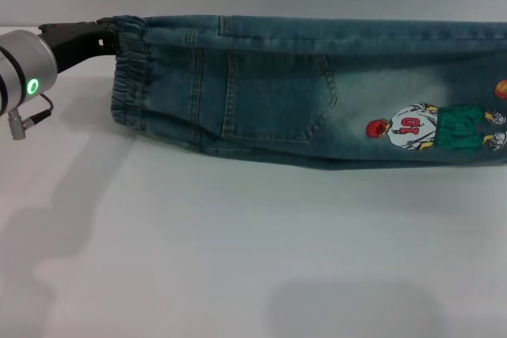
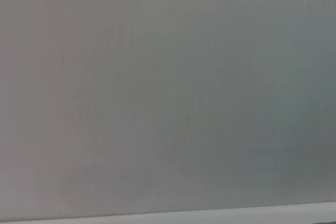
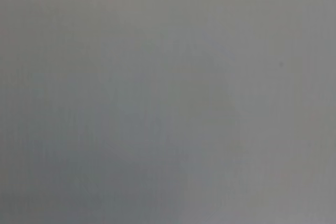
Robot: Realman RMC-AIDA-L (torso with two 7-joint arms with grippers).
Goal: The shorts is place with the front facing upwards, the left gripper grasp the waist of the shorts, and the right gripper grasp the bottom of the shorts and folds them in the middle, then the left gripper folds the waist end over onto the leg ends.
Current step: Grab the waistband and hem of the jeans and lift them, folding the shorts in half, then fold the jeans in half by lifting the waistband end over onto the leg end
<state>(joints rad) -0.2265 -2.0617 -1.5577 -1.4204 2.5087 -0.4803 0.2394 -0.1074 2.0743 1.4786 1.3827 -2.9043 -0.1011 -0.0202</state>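
The left tool [image 1: 111, 36] is closed on the waist [image 1: 131, 69] of the one pair of shorts [image 1: 317, 93], stretched above the white surface [image 1: 238, 259]. One patch pocket [image 1: 277, 96] sits beside one cartoon print [image 1: 436, 127], away from the waist.

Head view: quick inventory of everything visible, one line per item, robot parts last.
shorts: one, blue denim, folded lengthwise, stretched above the far part of the table, running off the right edge of the view.
waist: one, puckered denim band, at the robot's left end of the shorts.
patch pocket: one, faded blue, mid-garment.
cartoon print: one, red, white and green, toward the right end.
table: one, white-grey.
left gripper: one, black, on a silver arm with a green light, at the waist's far corner.
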